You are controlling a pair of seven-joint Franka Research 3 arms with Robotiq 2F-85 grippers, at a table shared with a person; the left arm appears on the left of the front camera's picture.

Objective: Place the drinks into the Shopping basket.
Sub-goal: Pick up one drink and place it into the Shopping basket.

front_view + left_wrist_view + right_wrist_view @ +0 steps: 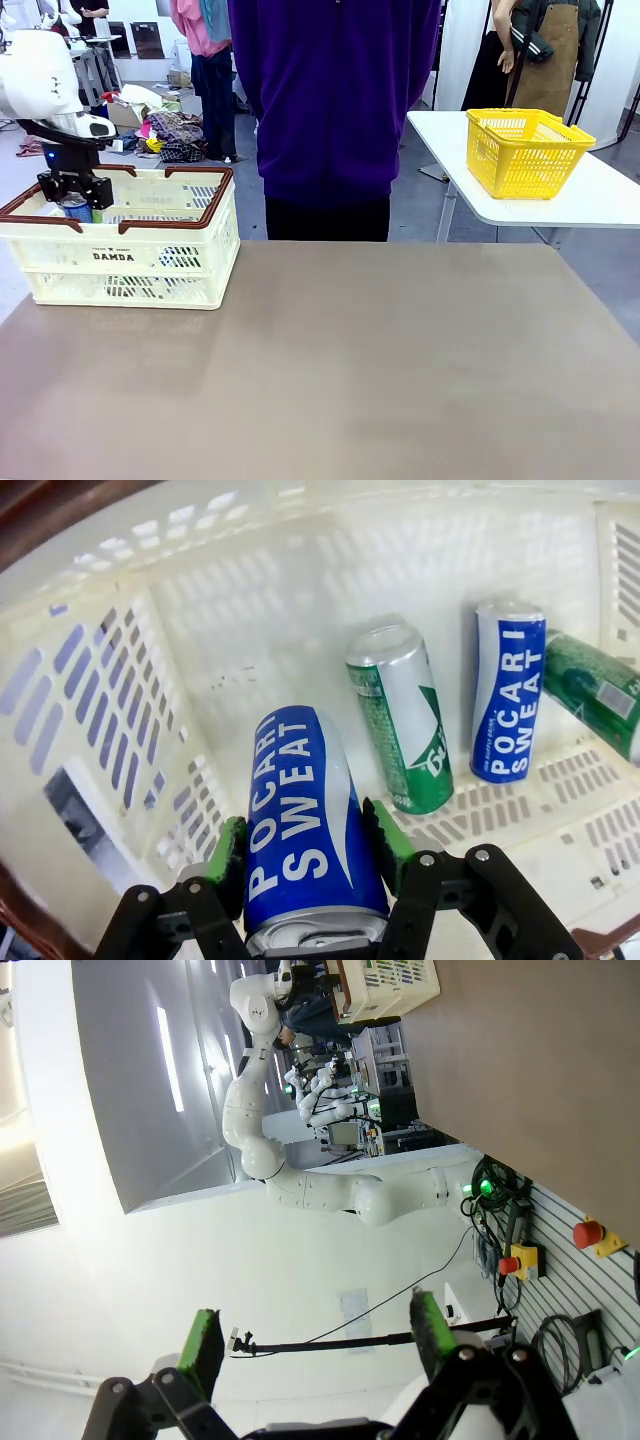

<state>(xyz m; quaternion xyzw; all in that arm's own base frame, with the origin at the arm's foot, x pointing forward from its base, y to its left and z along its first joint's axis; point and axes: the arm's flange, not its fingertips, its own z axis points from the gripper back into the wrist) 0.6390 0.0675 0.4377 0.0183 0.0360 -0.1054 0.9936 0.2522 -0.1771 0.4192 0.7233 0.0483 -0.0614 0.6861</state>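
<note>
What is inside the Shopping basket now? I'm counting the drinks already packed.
The Shopping basket has three cans lying on its floor: a green can, a blue can and another green can, cut off by the picture's edge. The left gripper holds a fourth, blue can above them.

A broad, flat table with a matte brown-grey top (350, 360) spreads across the near ground. Behind its far edge stands a person in a loose purple sweater (330, 90) and dark trousers. To the right sits a white side table (600, 200) bearing a small yellow plastic mesh basket (527, 150) (upright, near the table's front edge). A heap of mixed, colourful clothes (170, 132) lies on the grey floor farther back on the left.
</note>
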